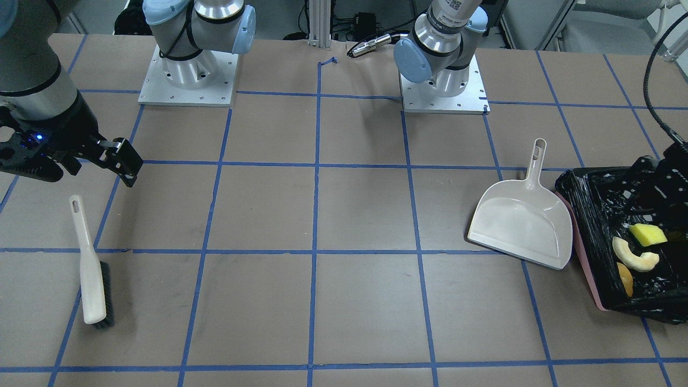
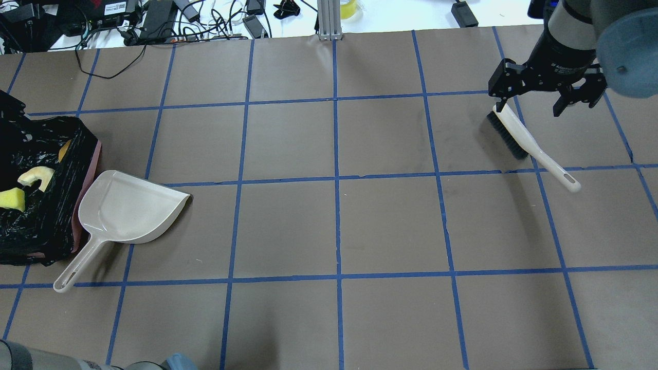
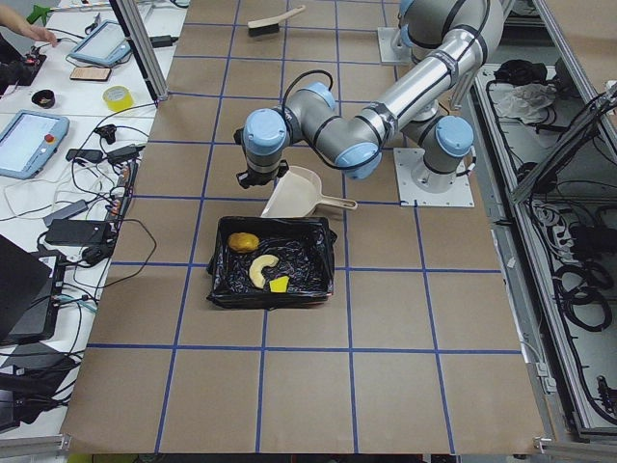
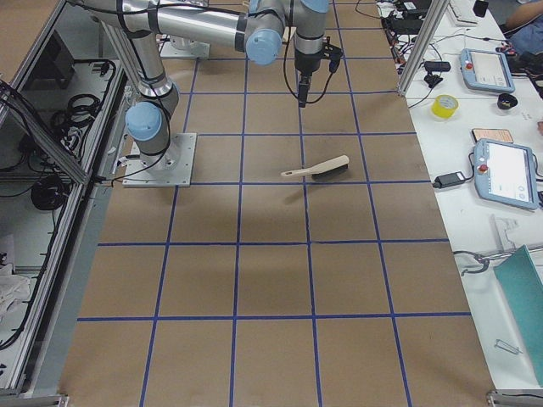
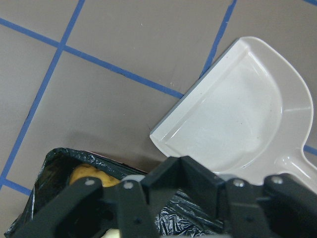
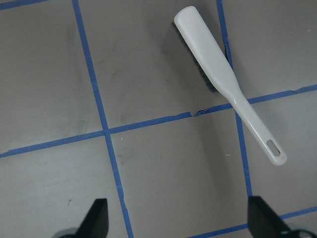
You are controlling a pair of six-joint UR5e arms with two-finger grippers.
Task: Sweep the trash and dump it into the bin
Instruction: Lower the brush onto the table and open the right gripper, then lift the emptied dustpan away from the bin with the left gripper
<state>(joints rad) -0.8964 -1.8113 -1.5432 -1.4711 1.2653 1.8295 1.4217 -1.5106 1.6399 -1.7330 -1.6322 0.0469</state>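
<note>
Found all three pieces of trash inside the bin (image 1: 588, 226), at the robot's left end of the table (image 1: 344, 215): the yellow-green wedge (image 1: 647, 234) nearest the robot, then the tan crescent (image 1: 634, 257) just beside it, then the golden-brown oval (image 1: 625, 278) close to the pink wall. Judged the bin's long axis to run from the robot's side to the operators' side.

Noted the cream dustpan (image 1: 524, 223) flat on the table just beside the bin, long axis slanted, handle pointing back toward the robot, mouth facing the operators' side and the table's middle.

Saw the left gripper (image 5: 183, 198) above the bin's edge next to the dustpan. Found it nearly closed; saw nothing in its grip.

Found the brush (image 1: 91, 279) lying well apart at the right end, handle end toward the robot, bristled head away from it, bristles facing the table's middle.

Saw the right gripper (image 2: 537, 97) in the air near the brush and apart from it, fingers spread wide, holding nothing.
</note>
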